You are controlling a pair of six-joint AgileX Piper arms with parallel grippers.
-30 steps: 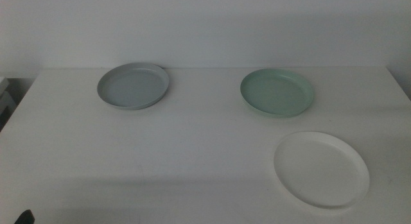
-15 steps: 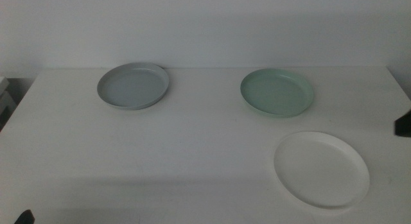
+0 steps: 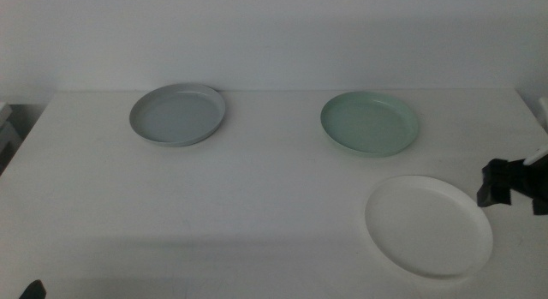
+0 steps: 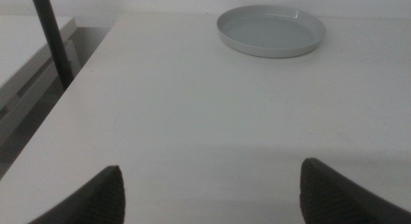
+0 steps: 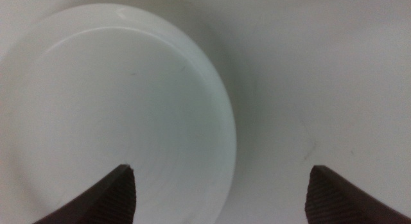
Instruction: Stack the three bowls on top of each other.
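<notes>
Three shallow bowls lie apart on the white table. The light grey bowl is at the back left and also shows in the left wrist view. The mint green bowl is at the back right. The white bowl is at the front right. My right gripper comes in from the right, open and empty, just right of the white bowl's rim, above it. My left gripper is open and empty at the front left corner, far from the grey bowl.
A dark pole and a lower white surface stand off the table's left edge. A pale wall runs behind the table. Bare tabletop lies between the bowls.
My right gripper has come into the middle view from the right edge and moved left toward the white bowl. The bowls and the left arm have not moved.
</notes>
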